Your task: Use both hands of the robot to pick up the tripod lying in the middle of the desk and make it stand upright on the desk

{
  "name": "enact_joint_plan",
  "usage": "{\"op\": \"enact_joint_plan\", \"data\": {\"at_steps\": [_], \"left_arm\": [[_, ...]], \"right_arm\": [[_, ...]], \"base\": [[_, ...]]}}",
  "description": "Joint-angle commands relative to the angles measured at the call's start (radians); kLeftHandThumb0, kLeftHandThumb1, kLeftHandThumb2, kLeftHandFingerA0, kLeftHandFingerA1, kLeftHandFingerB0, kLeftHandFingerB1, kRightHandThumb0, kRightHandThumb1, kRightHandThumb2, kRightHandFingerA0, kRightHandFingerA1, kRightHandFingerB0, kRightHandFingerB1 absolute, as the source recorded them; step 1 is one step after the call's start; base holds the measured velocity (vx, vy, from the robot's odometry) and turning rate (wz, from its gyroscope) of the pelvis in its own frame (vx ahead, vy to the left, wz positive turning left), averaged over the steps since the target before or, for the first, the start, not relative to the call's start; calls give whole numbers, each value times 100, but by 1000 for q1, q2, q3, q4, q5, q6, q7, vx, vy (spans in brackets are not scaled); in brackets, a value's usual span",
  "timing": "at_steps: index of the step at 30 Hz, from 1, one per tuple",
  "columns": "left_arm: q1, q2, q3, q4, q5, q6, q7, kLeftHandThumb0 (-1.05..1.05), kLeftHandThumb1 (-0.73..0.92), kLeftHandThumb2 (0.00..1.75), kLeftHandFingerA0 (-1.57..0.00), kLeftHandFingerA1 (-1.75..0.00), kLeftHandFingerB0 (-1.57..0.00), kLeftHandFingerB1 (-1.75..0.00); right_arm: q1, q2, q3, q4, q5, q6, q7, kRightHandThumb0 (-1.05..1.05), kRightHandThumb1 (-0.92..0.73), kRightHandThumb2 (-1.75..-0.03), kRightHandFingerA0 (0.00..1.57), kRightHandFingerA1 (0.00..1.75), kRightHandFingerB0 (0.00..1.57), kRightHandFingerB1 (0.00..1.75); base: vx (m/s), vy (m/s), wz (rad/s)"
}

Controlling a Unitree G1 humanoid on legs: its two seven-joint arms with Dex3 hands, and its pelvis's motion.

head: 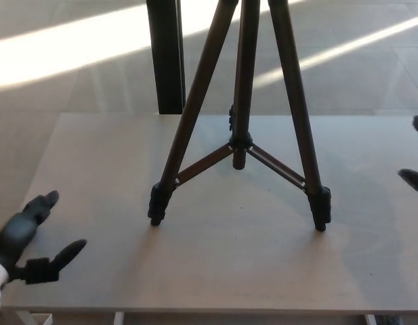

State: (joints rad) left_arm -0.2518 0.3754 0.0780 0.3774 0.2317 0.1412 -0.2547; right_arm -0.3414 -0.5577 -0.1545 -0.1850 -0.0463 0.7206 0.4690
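Observation:
The dark tripod [240, 128] stands upright on the desk [215, 271], its legs spread, with one foot at the left [155, 210] and one at the right [320, 215]; its top runs out of the picture. My left hand [29, 240] is at the desk's near left corner, open, well clear of the left foot. Only the fingertips of my right hand [415, 152] show at the right edge, apart from the tripod's right leg and holding nothing.
A black post [166, 57] rises behind the desk's far edge, close to the tripod's left leg. Beyond the desk lies a floor with bright bands of sunlight [73, 44].

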Motion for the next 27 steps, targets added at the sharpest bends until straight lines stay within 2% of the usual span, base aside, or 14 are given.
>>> {"op": "enact_joint_plan", "data": {"at_steps": [1, 5, 6, 7, 9, 10, 14, 17, 18, 20, 21, 22, 23, 27], "left_arm": [[381, 109, 533, -312, -390, -89, -156, -98, 58, 88, 0, -11, 0, 0], [480, 42, 731, -408, -489, 1, -113, -92, 56, 88, 0, -15, 0, 0], [491, 37, 752, -408, -502, 4, -112, -91, 56, 86, 0, -17, 0, 0], [515, 19, 806, -415, -537, 27, -99, -95, 60, 91, 0, -15, 0, 0], [571, -18, 955, -305, -658, 29, -90, -97, 56, 87, 0, -14, 0, 0], [587, -29, 1006, -249, -701, 29, -84, -91, 53, 84, 0, -13, 0, 0], [559, 49, 1054, 232, -698, -175, -83, -89, 59, 88, 0, -17, 0, 0], [535, 112, 1080, 514, -707, -235, -57, -94, 63, 92, 0, -16, 0, 0], [533, 114, 1096, 570, -721, -227, -50, -75, 72, 62, 0, 0, 0, 0], [547, 97, 1099, 698, -724, -207, 5, -95, 60, 94, 0, -9, 0, 0], [568, 71, 1072, 721, -685, -197, 45, -94, 61, 93, 0, -8, 0, 0], [600, 37, 1059, 664, -659, -159, 66, -89, 58, 89, 0, -8, 0, 0], [629, 6, 1047, 590, -631, -111, 90, -58, 69, 81, 0, -4, 0, 0], [762, -142, 993, 228, -540, 162, 113, -58, 84, 65, 0, -43, -2, -32]], "right_arm": [[465, -79, -817, -80, 179, -176, 187, -105, -59, -97, 0, 20, 0, 4], [489, 6, -1053, -27, 209, -201, 8, -95, -54, -88, 0, 7, 7, 15], [487, 11, -1086, -13, 215, -194, -19, -78, -57, -58, 0, 13, 10, 33], [489, 26, -1153, 16, 234, -191, -62, -75, -47, -85, 0, 19, 6, 37], [538, 57, -1281, 200, 271, -332, -216, -68, -66, -59, 0, 31, 17, 29], [555, 52, -1305, 334, 294, -439, -283, -67, -48, -86, 0, 36, 9, 40], [566, -16, -1313, 746, 350, -693, -495, -90, -56, -90, 5, 36, 18, 44], [558, -34, -1298, 885, 376, -750, -548, -95, -59, -96, 0, 11, 14, 47], [552, -29, -1301, 894, 385, -745, -547, -88, -67, -61, 0, 17, 15, 39], [531, 3, -1302, 880, 394, -701, -567, -83, -69, -61, 0, 20, 14, 38], [520, -3, -1276, 932, 382, -720, -601, -94, -58, -94, 0, 22, 13, 43], [499, -31, -1265, 1015, 404, -729, -604, -81, -66, -60, 16, 86, 20, 35], [482, -37, -1259, 1057, 415, -738, -612, -80, -48, -89, 34, 78, 17, 47], [479, 76, -1203, 975, 388, -560, -551, -75, -54, -93, 0, 28, 0, 28]], "base": [[0, 0, 0], [0, 0, 0], [0, 0, 0], [0, 0, 0], [0, 0, 0], [0, 0, 0], [0, 0, 0], [0, 0, 0], [0, 0, 0], [0, 0, 0], [0, 0, 0], [0, 0, 0], [0, 0, 0], [0, 0, 0]]}}
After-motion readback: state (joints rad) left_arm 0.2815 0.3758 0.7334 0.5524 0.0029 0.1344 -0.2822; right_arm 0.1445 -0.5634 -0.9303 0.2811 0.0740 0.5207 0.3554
